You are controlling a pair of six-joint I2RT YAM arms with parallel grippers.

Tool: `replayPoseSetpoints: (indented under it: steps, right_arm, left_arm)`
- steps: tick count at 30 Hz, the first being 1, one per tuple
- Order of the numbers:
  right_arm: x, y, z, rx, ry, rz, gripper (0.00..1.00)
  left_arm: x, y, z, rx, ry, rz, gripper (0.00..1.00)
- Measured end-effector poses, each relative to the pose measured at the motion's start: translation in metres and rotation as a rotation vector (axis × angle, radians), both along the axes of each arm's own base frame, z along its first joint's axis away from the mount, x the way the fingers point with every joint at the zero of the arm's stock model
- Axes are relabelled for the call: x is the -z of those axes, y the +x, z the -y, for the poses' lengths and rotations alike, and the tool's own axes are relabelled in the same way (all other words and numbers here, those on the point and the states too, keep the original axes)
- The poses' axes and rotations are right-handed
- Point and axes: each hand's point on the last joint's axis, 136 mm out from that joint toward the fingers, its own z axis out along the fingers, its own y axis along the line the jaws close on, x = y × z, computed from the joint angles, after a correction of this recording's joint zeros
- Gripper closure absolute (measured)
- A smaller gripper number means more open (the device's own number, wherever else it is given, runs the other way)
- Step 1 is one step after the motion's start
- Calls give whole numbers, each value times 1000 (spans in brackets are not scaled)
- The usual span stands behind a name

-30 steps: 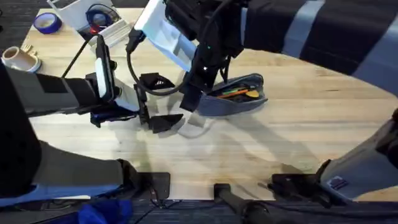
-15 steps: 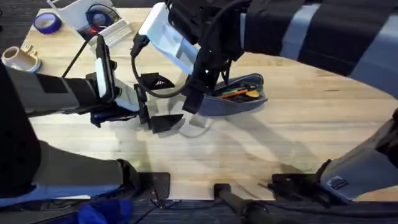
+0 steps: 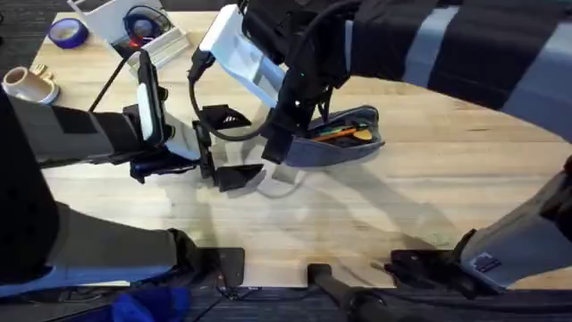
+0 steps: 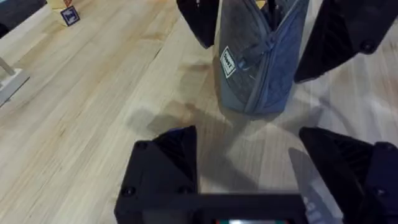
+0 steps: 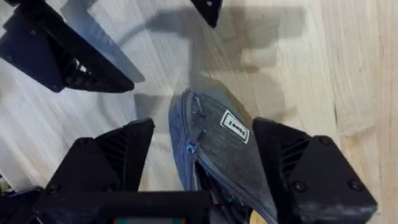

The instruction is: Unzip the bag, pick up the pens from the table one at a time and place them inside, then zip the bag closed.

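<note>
Bag: the oblong grey-blue fabric pencil pouch [image 3: 344, 139] lies on the light maple wood-plank table [image 3: 429, 188], near its middle; its zipper is open along the top, with a yellow object showing inside.
Bag end: in the left wrist view the pouch's near end [image 4: 256, 59] with a small white label faces the camera, resting on the table.
Pens: an orange pen [image 3: 340, 133] lies inside the open pouch; a dark shape beside it may be the second pen, but I cannot tell.
Right gripper: the black two-finger right gripper [image 5: 204, 155] is spread open, one finger on each side of the pouch's labelled end, not pressing it.
Left gripper: the black left gripper [image 4: 249, 152] is open and empty, low over the table just beside the pouch's end, apart from it.
Arms: the right arm reaches across the middle of the overhead view; the two grippers sit near each other at the pouch's end.
Surroundings: a roll of blue tape [image 3: 67, 32] sits at the far left corner of the table.
</note>
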Motion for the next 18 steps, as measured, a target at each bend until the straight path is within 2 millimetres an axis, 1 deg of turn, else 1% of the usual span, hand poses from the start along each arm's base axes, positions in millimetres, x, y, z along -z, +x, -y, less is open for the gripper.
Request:
replayPoseSetpoints:
  steps: [2, 3, 4, 6, 8, 9, 10, 12, 18]
  right_arm:
    - [0, 0, 0, 0, 0, 0, 72]
    - [0, 0, 0, -1, 0, 0, 111]
    - [0, 0, 0, 1, 0, 0, 180]
    - [0, 0, 0, 0, 0, 0, 433]
    - [2, -1, 1, 0, -2, -3, 741]
    - [3, -2, 1, -1, -2, -7, 875]
    - [3, -2, 1, 1, -3, -10, 942]
    - [4, -3, 1, -1, -4, -11, 965]
    - [5, -4, 1, -1, -6, -12, 967]
  left_arm:
    - [0, 0, 0, 0, 0, 0, 8]
    - [0, 0, 0, 0, 0, 0, 8]
    - [0, 0, 0, 0, 0, 0, 8]
    - [0, 0, 0, 0, 0, 0, 8]
    - [0, 0, 0, 0, 0, 0, 8]
    - [0, 0, 0, 0, 0, 0, 8]
    - [0, 0, 0, 0, 0, 0, 8]
    - [0, 0, 0, 0, 0, 0, 8]
    - [0, 0, 0, 0, 0, 0, 8]
